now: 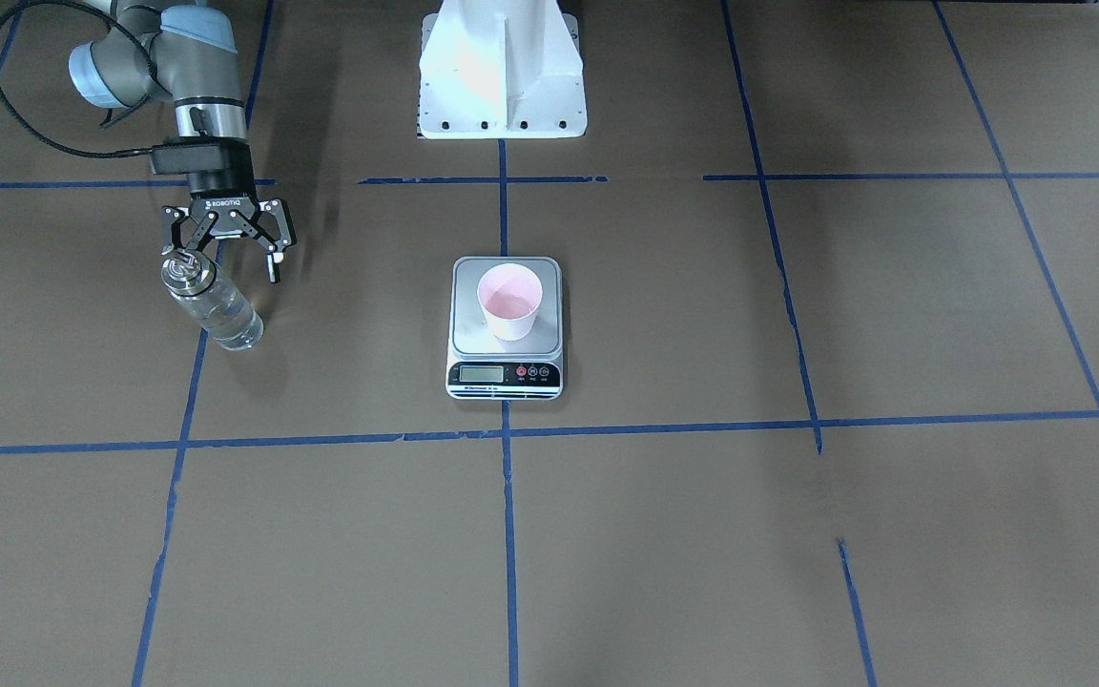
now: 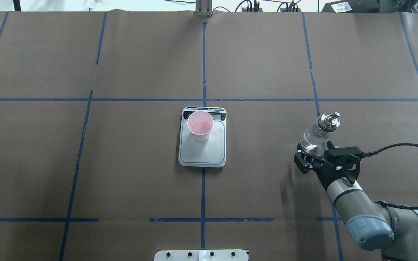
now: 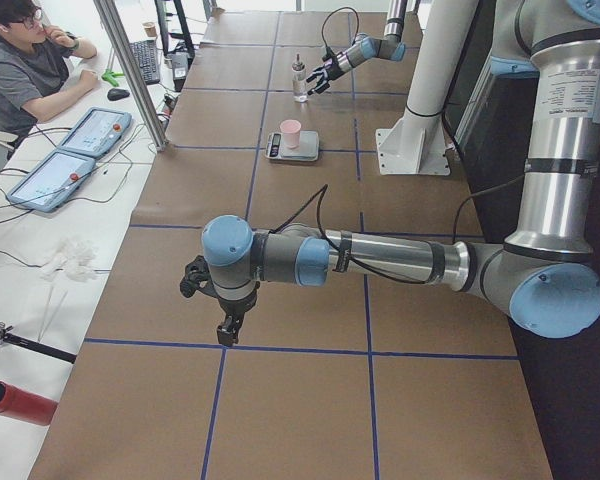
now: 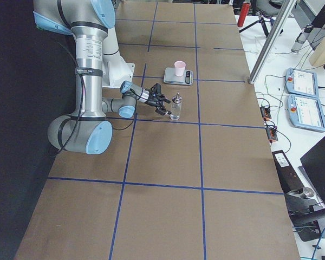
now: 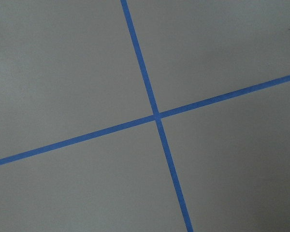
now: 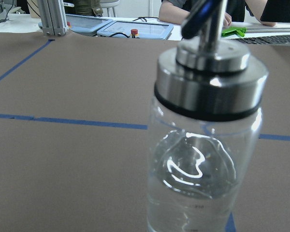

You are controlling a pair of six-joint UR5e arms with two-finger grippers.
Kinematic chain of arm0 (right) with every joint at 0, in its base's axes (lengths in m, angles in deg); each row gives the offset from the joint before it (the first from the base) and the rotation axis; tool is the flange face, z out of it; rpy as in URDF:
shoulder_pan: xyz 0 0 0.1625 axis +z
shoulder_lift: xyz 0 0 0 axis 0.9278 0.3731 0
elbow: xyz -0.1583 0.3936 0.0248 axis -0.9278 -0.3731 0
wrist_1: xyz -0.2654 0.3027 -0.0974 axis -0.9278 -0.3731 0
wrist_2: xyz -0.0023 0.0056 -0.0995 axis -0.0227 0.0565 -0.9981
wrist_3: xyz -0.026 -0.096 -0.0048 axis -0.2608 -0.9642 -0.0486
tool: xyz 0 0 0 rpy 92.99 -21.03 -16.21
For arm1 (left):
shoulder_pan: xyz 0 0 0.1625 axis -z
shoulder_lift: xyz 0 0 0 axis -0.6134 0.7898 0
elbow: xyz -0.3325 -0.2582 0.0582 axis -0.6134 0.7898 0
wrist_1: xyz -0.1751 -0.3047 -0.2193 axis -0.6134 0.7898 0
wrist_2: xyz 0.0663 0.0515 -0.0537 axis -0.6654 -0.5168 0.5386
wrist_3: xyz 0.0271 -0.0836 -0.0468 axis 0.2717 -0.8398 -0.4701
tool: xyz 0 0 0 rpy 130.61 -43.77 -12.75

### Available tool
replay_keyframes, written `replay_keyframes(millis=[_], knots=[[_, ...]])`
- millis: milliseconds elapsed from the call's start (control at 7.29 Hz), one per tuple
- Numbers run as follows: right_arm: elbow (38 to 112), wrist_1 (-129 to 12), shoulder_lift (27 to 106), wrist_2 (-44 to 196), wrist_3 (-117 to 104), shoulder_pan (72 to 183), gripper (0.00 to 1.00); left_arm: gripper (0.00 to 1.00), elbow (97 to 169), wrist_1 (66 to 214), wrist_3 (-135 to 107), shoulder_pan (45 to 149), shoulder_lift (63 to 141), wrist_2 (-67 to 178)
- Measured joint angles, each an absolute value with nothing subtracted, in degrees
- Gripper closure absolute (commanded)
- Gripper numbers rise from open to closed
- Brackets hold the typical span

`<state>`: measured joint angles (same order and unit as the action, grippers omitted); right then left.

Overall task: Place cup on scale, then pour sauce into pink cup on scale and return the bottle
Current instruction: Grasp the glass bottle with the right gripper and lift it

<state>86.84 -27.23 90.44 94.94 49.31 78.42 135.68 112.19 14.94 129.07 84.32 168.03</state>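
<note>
My right gripper (image 1: 225,260) is spread wide and has hold of nothing. It hangs low over the table (image 1: 702,315), on my side of the bottle (image 1: 216,305) and just beside it. I cannot tell whether a fingertip touches the glass. The bottle stands upright on a blue tape line (image 1: 189,401), well to my right of the scale (image 1: 468,320). The silver cap (image 1: 182,272) is on, and clear sauce (image 6: 191,193) fills the lower part. The cup (image 1: 509,301) stands upright on the scale's platform, toward the display end.

My left gripper (image 3: 212,305) hangs high over the table far off on my left, seen only from the side, so I cannot tell how far open it is. Its wrist camera shows only crossing tape.
</note>
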Motion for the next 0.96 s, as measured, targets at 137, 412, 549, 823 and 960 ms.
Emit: replay_keyframes(millis=[137,412,549,823,960], knots=[[86.02,-27.22,90.27,94.87,49.09,79.26,0.00,0.00,135.70,112.19,14.94,129.07,84.32,168.04],[85.00,-27.22,89.67,94.82,48.63,80.69,0.00,0.00,135.73,112.19,14.94,129.07,84.32,168.04],[84.82,-27.22,89.02,94.79,48.23,81.17,0.00,0.00,135.73,112.19,14.94,129.07,84.32,168.04],[84.70,-27.22,88.15,94.76,47.85,81.85,0.01,0.00,135.79,112.19,14.94,129.07,84.32,168.03],[84.63,-27.22,88.01,94.75,47.80,82.03,0.22,0.00,135.80,112.19,14.94,129.07,84.32,168.04]])
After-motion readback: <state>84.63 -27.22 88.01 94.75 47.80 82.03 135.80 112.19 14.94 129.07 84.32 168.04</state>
